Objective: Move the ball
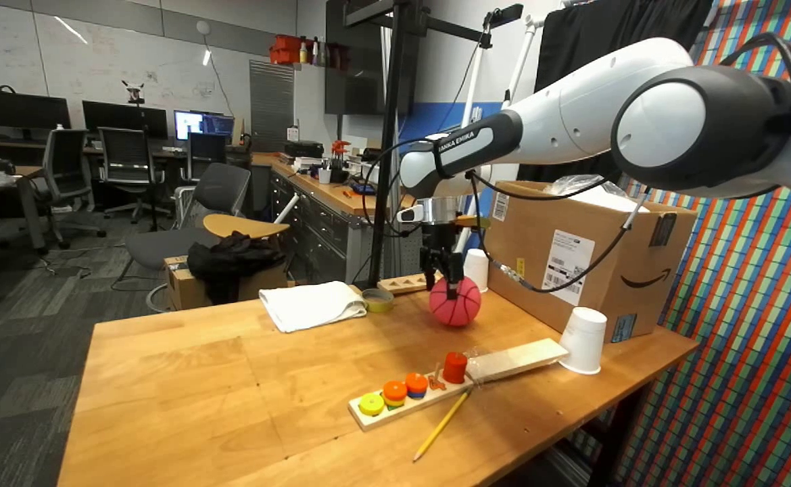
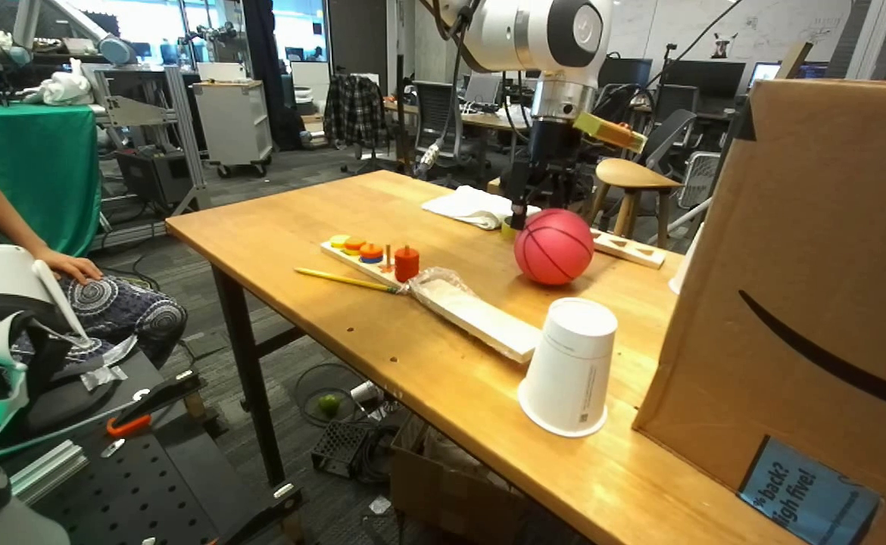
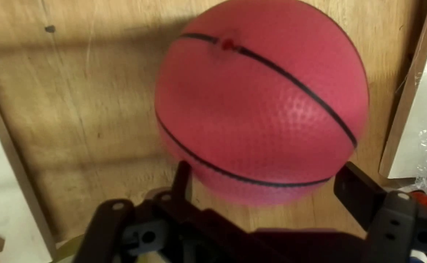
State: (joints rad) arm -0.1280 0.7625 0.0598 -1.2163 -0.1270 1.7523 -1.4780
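Note:
A pink-red ball with black lines point(image 1: 462, 311) rests on the wooden table in both exterior views point(image 2: 554, 253). It fills the middle of the wrist view point(image 3: 261, 98). My gripper point(image 1: 441, 291) points down at the ball, low beside and partly over it. In an exterior view the gripper point(image 2: 541, 212) is partly hidden behind the ball. In the wrist view the gripper's fingers point(image 3: 265, 166) are wide apart, with the ball's lower edge between their tips. The tips lie close to the ball's outline; I cannot tell whether they touch it.
A wooden board with coloured rings point(image 1: 517, 360) and a pencil point(image 1: 441, 427) lie near the ball. A white cup point(image 1: 583, 341) and a large cardboard box point(image 1: 571, 250) stand to one side. A white cloth point(image 1: 311, 304), tape roll point(image 1: 378, 301) and second cup point(image 1: 476, 269) are around.

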